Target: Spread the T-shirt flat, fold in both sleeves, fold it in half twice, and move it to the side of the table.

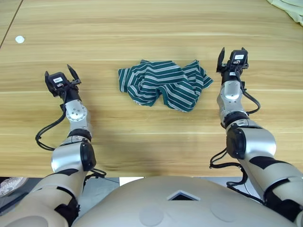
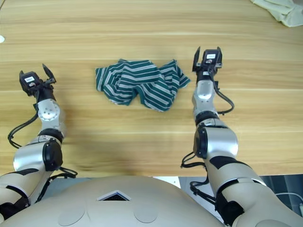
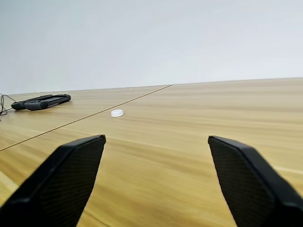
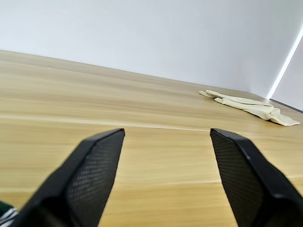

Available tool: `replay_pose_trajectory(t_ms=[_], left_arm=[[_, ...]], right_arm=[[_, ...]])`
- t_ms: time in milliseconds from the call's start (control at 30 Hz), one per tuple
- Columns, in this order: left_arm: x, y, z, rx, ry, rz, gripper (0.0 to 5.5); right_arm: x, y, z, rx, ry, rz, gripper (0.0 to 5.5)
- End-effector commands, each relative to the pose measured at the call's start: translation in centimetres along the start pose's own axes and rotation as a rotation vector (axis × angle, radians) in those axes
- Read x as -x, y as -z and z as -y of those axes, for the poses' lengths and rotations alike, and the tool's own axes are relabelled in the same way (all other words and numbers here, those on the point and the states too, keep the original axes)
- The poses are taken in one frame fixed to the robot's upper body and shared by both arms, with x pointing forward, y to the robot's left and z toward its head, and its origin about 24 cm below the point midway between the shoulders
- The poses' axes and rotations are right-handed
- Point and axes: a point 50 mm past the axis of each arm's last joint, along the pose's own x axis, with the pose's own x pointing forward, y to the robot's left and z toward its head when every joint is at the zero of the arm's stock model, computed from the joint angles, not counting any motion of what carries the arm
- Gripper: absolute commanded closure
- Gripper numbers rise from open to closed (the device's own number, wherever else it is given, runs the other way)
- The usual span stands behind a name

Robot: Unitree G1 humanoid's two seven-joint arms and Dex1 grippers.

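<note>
Your crumpled green-and-white striped T-shirt (image 1: 163,85) lies bunched in the middle of the light wooden table (image 1: 142,137). You have the left gripper (image 1: 59,72) well off to its left and the right gripper (image 1: 233,51) near its right edge, both with jaws spread wide and holding nothing. A small white disc (image 1: 19,39) sits at the far left, and a pale crumpled cloth (image 1: 289,9) lies at the far right corner.

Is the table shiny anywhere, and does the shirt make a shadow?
Left eye view: even light, no glare on the table; the shirt casts just a thin soft shadow. Right wrist view: a bright light strip glows by the wall.
</note>
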Motion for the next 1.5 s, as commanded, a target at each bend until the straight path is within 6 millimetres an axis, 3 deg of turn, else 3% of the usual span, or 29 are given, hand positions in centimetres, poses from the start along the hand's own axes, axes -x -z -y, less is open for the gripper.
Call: replay_pose_trajectory(t_ms=[33,167,267,367,467,667,767,967,1233,1500], left_arm=[[1.5,-2.8,4.4,-0.089,0.344,0.309,1.45],[3.2,-5.1,5.4,-0.180,0.615,0.559,1.45],[4.4,-5.9,4.6,-0.288,0.785,0.641,1.45],[4.9,-5.3,3.8,-0.602,0.960,0.630,1.45],[4.7,-4.6,3.2,-0.878,1.017,0.607,1.45],[7.7,-3.7,3.4,-0.984,1.237,0.577,1.45],[8.2,-3.1,3.7,-1.044,1.314,0.562,1.45],[8.2,-3.0,4.1,-1.063,1.335,0.554,1.45],[7.2,-2.7,6.1,-1.114,1.285,0.612,1.45],[6.6,-2.2,6.1,-1.128,1.247,0.599,2.70]], right_arm=[[0.5,-1.9,1.0,0.092,-0.035,0.238,2.15],[1.2,-5.1,1.7,0.230,-0.191,0.525,2.15],[2.6,-5.6,2.4,0.470,-0.387,0.606,2.15],[4.4,-4.8,3.8,0.687,-0.549,0.585,2.15],[5.9,-3.8,4.6,0.810,-0.665,0.521,2.15],[9.7,-3.6,6.4,0.949,-0.898,0.396,2.15],[10.8,-3.9,6.5,0.967,-0.964,0.356,2.15],[10.4,-3.8,6.6,0.980,-0.937,0.324,2.15],[9.9,-3.3,6.1,0.972,-0.930,0.329,2.15],[9.9,-2.9,5.6,0.971,-0.950,0.335,2.20]])
